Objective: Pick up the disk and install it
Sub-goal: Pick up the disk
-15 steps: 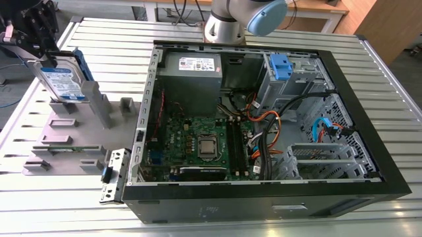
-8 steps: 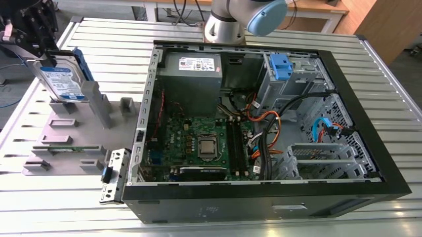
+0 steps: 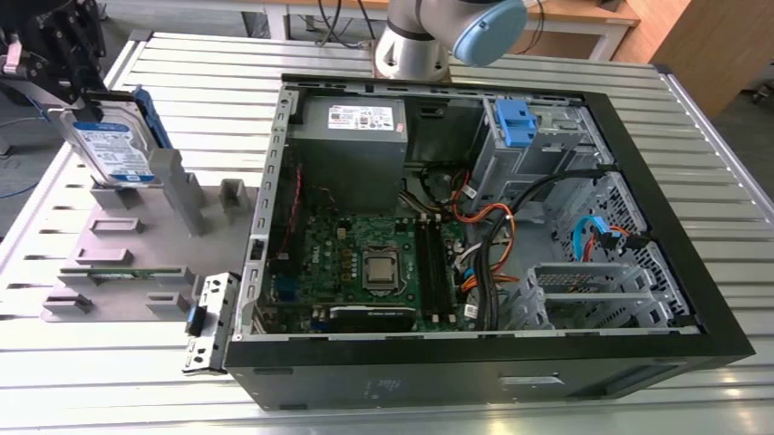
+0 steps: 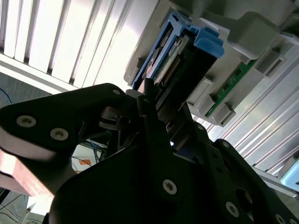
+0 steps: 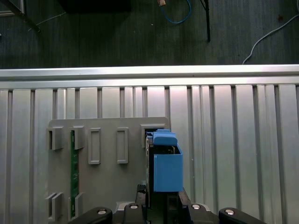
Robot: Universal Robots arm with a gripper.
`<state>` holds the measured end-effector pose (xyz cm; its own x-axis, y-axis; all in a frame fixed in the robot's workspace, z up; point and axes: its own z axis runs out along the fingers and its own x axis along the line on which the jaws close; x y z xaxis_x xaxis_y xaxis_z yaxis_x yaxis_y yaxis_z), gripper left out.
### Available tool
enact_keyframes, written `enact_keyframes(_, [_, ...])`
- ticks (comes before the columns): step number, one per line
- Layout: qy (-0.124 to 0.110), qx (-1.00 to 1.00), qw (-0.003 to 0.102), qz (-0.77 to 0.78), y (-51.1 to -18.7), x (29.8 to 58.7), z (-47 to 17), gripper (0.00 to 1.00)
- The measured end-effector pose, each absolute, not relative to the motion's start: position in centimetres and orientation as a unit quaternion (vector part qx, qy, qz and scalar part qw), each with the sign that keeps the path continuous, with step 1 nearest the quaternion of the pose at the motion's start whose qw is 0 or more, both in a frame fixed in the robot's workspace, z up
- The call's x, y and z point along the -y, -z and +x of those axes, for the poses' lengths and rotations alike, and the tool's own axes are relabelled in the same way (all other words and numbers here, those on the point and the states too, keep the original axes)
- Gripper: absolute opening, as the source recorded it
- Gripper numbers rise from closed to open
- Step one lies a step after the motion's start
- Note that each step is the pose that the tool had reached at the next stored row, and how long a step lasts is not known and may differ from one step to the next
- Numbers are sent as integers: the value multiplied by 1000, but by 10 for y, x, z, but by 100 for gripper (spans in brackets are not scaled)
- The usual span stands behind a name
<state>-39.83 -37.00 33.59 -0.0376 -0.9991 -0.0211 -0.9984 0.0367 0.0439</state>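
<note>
The disk, silver with a white-and-blue label and blue side rails, stands on edge in a slot of the grey holder at the exterior view's left. My gripper comes down on its upper end, black fingers closed against both faces. In the second wrist view the disk runs away from the gripper into the holder. The first wrist view shows its blue rail rising from the gripper over the holder.
An open black computer case lies at the exterior view's right, with a grey power supply, motherboard and cables inside, and a drive bay with a blue clip at the far corner. A green board stands in the holder. The slatted table's edge runs beyond the holder.
</note>
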Motion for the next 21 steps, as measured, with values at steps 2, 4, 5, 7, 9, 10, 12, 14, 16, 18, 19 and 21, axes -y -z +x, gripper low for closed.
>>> enact_keyframes(2, [23, 720, 7, 694, -337, 370, -398, 35])
enact_keyframes(4, [23, 720, 7, 694, -338, 370, -398, 35])
enact_keyframes(5, [23, 720, 8, 694, -338, 370, -398, 35])
enact_keyframes(7, [23, 720, 7, 694, -339, 370, -398, 35])
enact_keyframes(9, [23, 720, 7, 694, -341, 370, -398, 35])
enact_keyframes(10, [23, 720, 7, 694, -341, 370, -398, 35])
enact_keyframes(12, [23, 720, 7, 694, -343, 370, -398, 35])
enact_keyframes(14, [23, 720, 7, 694, -344, 370, -398, 35])
enact_keyframes(16, [23, 720, 8, 694, -346, 370, -398, 35])
enact_keyframes(18, [23, 720, 7, 694, -348, 370, -398, 35])
enact_keyframes(19, [23, 720, 7, 694, -349, 370, -398, 35])
enact_keyframes(21, [23, 720, 7, 694, -350, 370, -398, 35])
